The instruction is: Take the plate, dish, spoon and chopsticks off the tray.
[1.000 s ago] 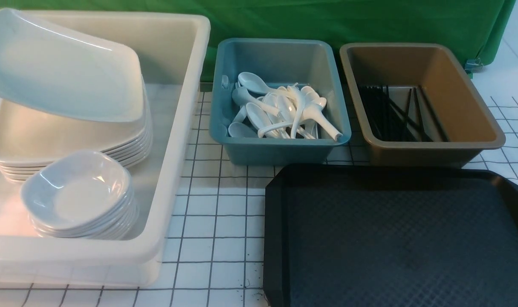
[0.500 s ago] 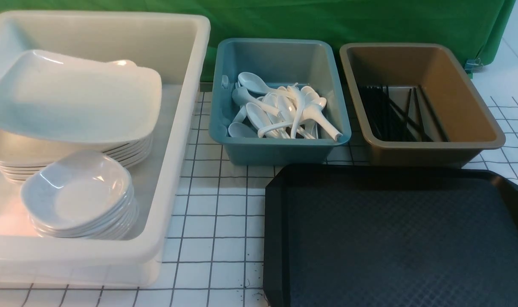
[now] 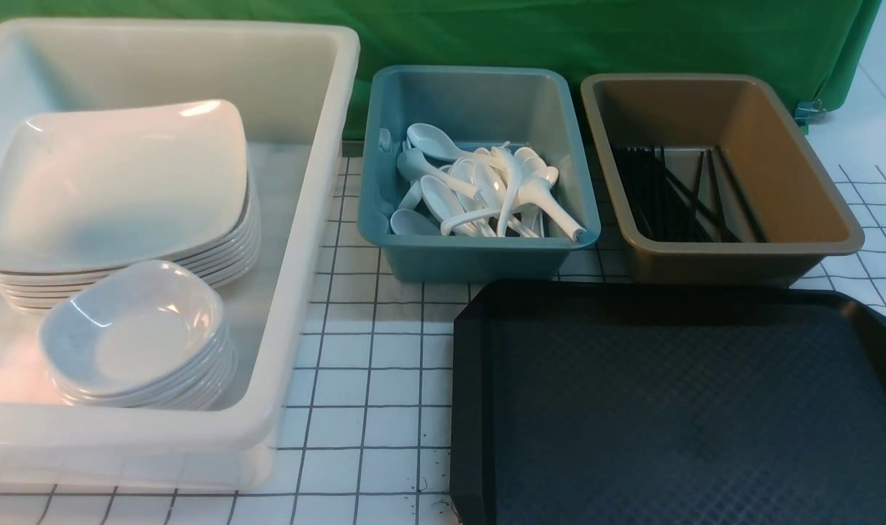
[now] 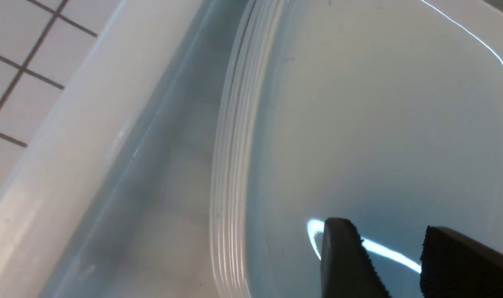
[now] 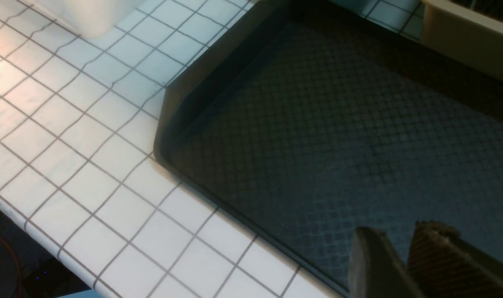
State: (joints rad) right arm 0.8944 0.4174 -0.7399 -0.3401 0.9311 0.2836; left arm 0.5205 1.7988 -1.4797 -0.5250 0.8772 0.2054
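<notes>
Plate, large, glossy, white and square, is seen lying on a stack of like plates inside the white plastic tub, well apart from the black diamond-textured rectangular tray, whose visible part is bare. The left pincer is held open close over the plate, gripping nothing. The right pincer, narrowly parted and empty, is held over the tray. The release is judged done, and only a clean lift of the left arm out of the tub is called for.

Front view looks forward and down over the tray. Right wrist view shares that tray, close above; left wrist view hugs the plate left of it.
</notes>
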